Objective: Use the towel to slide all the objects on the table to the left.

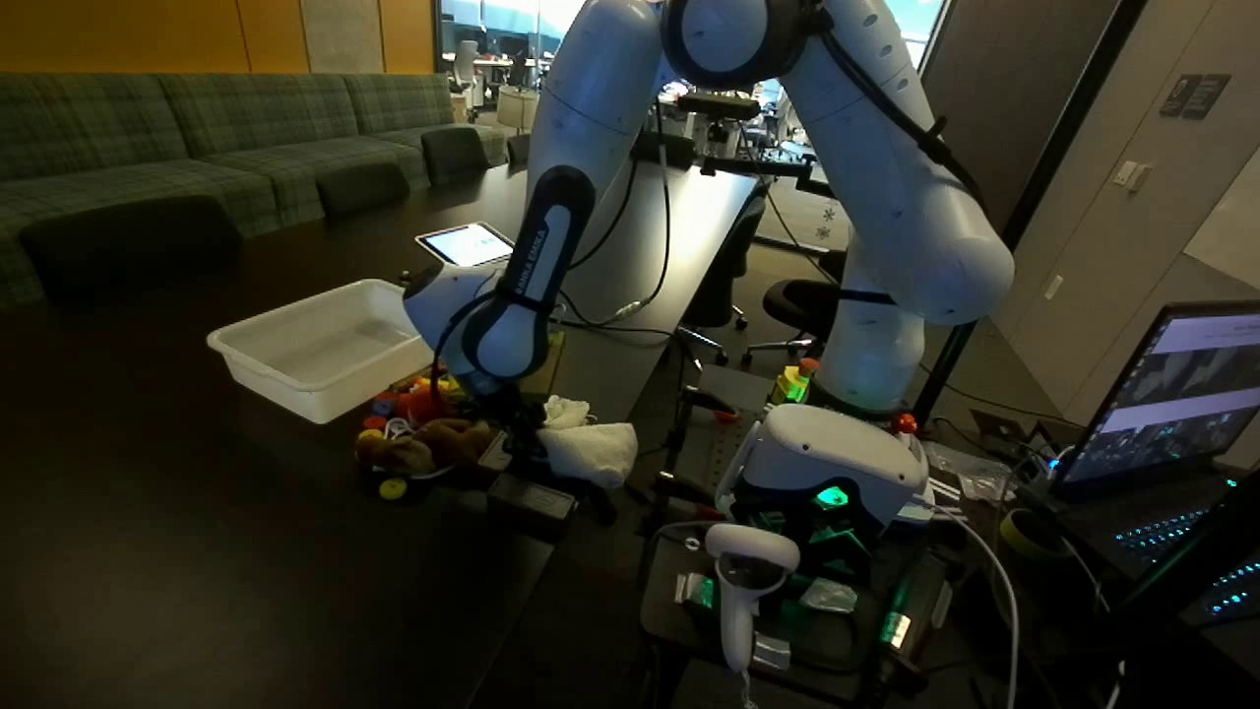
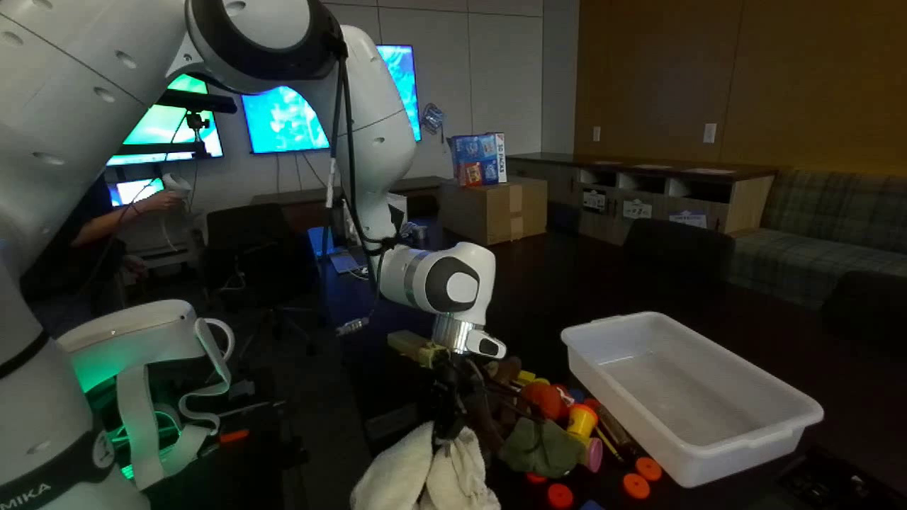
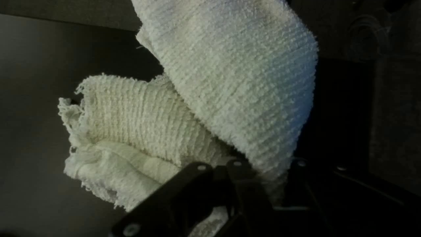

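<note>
My gripper [image 1: 524, 445] is shut on the white towel [image 1: 596, 453], beside a pile of toys near the table's edge. The towel hangs in folds from the fingers; it also shows in an exterior view [image 2: 397, 471]. In the wrist view the towel [image 3: 240, 75] runs in between the dark fingers [image 3: 263, 171]. The pile holds a brown plush toy [image 1: 448, 443], an orange-red toy [image 2: 545, 400], a green cloth piece [image 2: 542, 448], a yellow cup [image 2: 582, 419] and several orange discs [image 2: 636, 486]. The arm and towel hide part of the pile.
A white bin [image 1: 285, 379] stands against the pile; it shows in both exterior views [image 2: 751, 448]. A dark box [image 1: 532, 504] sits at the table edge below the gripper. A tablet [image 1: 465, 244] and cables lie farther back. A headset [image 1: 837, 448] stands beside the robot base.
</note>
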